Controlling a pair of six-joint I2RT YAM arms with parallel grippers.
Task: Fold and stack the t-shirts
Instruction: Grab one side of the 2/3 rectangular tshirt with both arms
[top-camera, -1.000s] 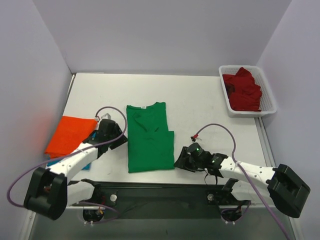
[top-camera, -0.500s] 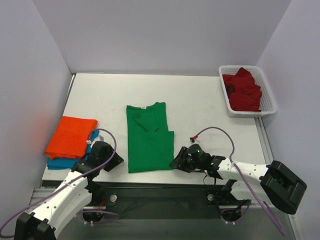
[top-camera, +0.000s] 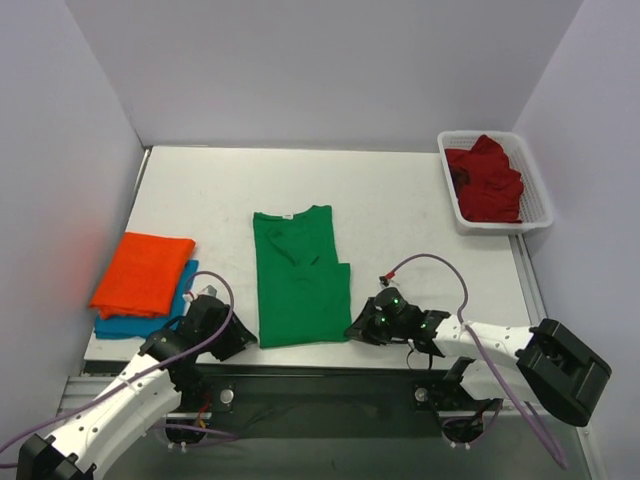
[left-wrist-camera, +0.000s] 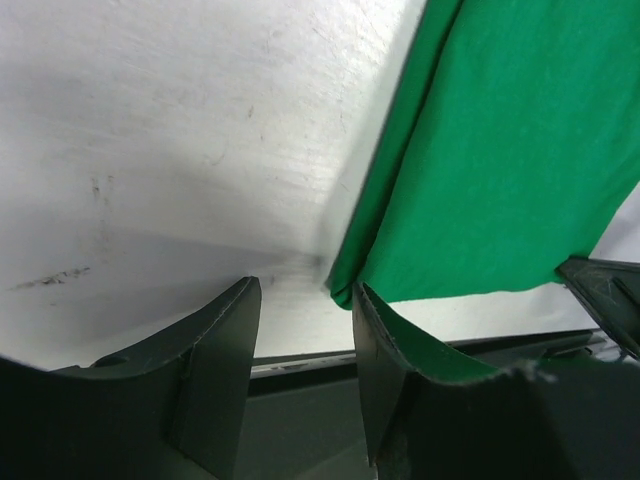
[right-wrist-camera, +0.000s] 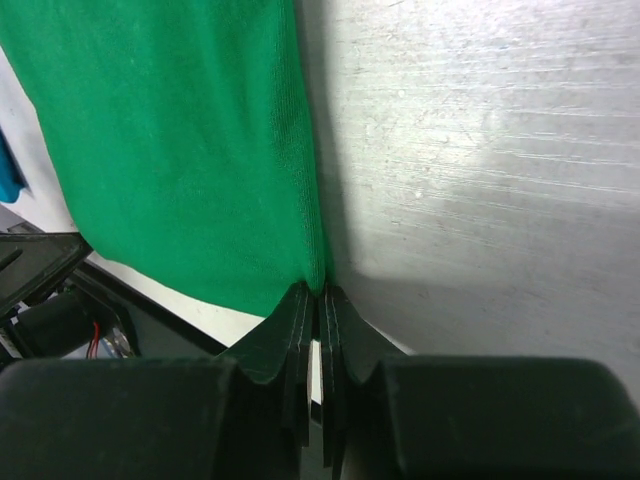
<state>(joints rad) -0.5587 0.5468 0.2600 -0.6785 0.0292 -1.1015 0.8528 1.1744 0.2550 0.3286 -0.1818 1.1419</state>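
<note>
Item 1. Bright green cloth t-shirt: folded lengthwise into a long narrow panel, flat at the middle of the white table top, collar towards the far wall, hem at the near edge.

Item 2. Orange cloth t-shirt: folded, at the table's left side, lying on top of item 3.

Item 3. Blue cloth t-shirt: folded, under the orange one, showing along its near and right edges.

Item 4. White plastic mesh basket: far right corner of the table. Contents: one dark red cloth t-shirt, crumpled, filling most of the basket.

Item 5. Left gripper: low at the green shirt's near left corner, fingers apart by a narrow gap, the corner just beside the right-hand finger, not pinched.

Item 6. Right gripper: low at the green shirt's near right corner, fingers pressed together, pinching the hem corner at their tips.
</note>
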